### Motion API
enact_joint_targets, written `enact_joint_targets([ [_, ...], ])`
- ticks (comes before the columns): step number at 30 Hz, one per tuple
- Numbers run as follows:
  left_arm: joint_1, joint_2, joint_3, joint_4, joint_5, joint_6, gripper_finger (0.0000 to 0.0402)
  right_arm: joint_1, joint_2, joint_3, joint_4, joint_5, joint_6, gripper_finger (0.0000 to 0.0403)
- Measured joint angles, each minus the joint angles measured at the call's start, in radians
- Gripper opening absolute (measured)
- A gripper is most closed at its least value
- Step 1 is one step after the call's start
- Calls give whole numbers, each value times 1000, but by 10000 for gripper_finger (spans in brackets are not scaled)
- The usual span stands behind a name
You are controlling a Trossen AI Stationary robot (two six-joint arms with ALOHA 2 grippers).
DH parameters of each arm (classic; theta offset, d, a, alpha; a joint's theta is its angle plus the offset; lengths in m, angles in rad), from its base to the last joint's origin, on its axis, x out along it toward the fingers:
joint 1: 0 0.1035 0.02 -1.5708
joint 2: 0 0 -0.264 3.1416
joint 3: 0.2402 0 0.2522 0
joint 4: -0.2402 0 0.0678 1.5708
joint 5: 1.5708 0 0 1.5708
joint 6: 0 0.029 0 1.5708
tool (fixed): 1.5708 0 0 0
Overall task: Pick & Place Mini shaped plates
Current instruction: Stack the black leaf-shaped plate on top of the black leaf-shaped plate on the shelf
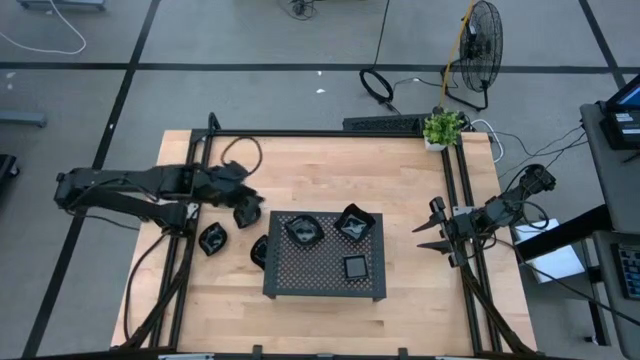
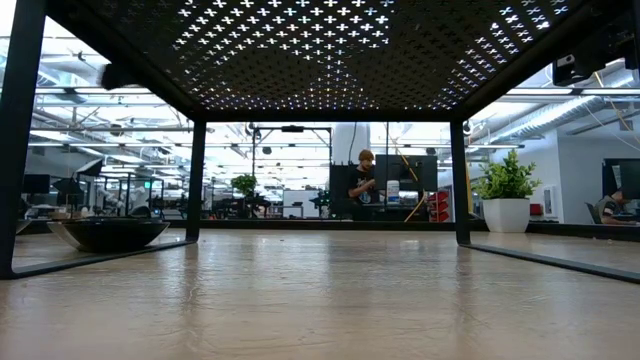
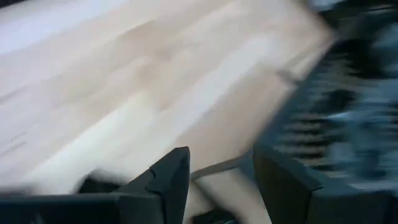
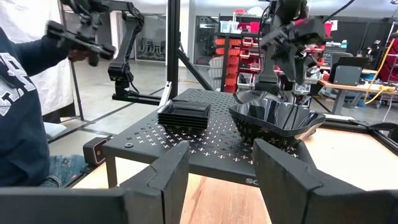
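Note:
A dark perforated tray (image 1: 325,280) stands on legs mid-table. On it are mini shaped plates: an angular one (image 1: 303,229), another angular one (image 1: 354,223) and a square one (image 1: 356,267). The right wrist view shows the square ones (image 4: 184,115) and the angular ones (image 4: 277,121) as stacks. Two more plates (image 1: 212,239) (image 1: 259,250) rest on the wood left of the tray. My left gripper (image 1: 245,210) hangs open above the table just left of the tray's far left corner, with nothing between its fingers (image 3: 171,180). My right gripper (image 1: 430,235) waits open at the table's right edge.
A potted plant (image 1: 443,128) stands at the table's far right corner. Black frame rails (image 1: 455,190) run along the table's sides. A person in a dark blue top (image 4: 18,93) shows beside the table in the right wrist view. Bare wood lies in front of the tray.

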Motion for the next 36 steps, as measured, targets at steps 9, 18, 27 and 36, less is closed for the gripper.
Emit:
enact_joint_targets([
  [9, -5, 39, -21, -316, -71, -326, 177, 0, 0, 0, 0, 0, 0, 165],
  [18, -10, 158, -181, -323, 2, -592, 177, 0, 0, 0, 0, 0, 0, 165],
  [27, -10, 242, -262, -262, 2, -703, 177, 0, 0, 0, 0, 0, 0, 165],
  [36, -10, 268, -278, -144, -1, -687, 177, 0, 0, 0, 0, 0, 0, 165],
])
